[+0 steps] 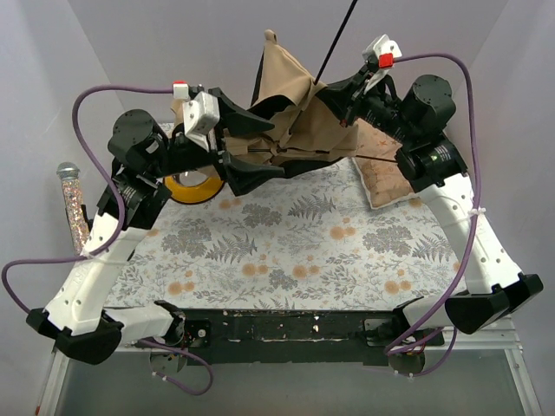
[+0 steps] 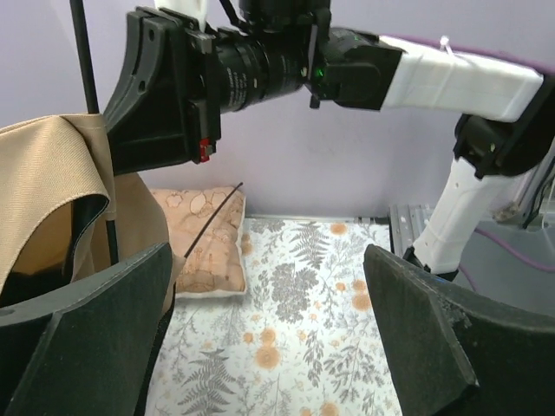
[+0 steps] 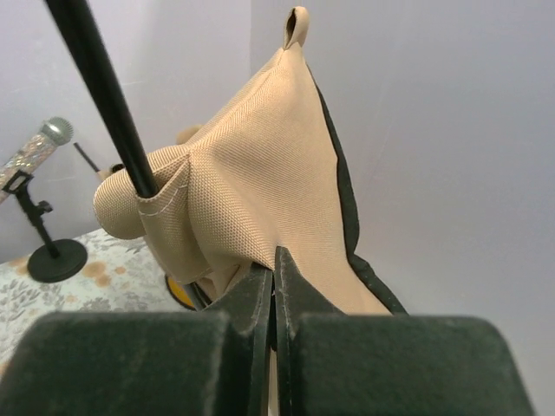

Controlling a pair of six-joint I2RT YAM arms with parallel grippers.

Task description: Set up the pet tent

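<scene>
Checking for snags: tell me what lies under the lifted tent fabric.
Beneath the pet tent, a patterned cushion sticks out at the right and a yellow bowl at the left. The rest of both is covered.

1. Pet tent (image 3: 260, 191): coarse woven tan canvas, matt, edged with black cloth trim.
2. Pole (image 3: 101, 82): smooth, black, with a faint sheen.
3. Cushion (image 2: 218, 253): soft printed cloth, matt.
4. Table cover (image 1: 286, 251): matt, floral-printed sheet.
</scene>
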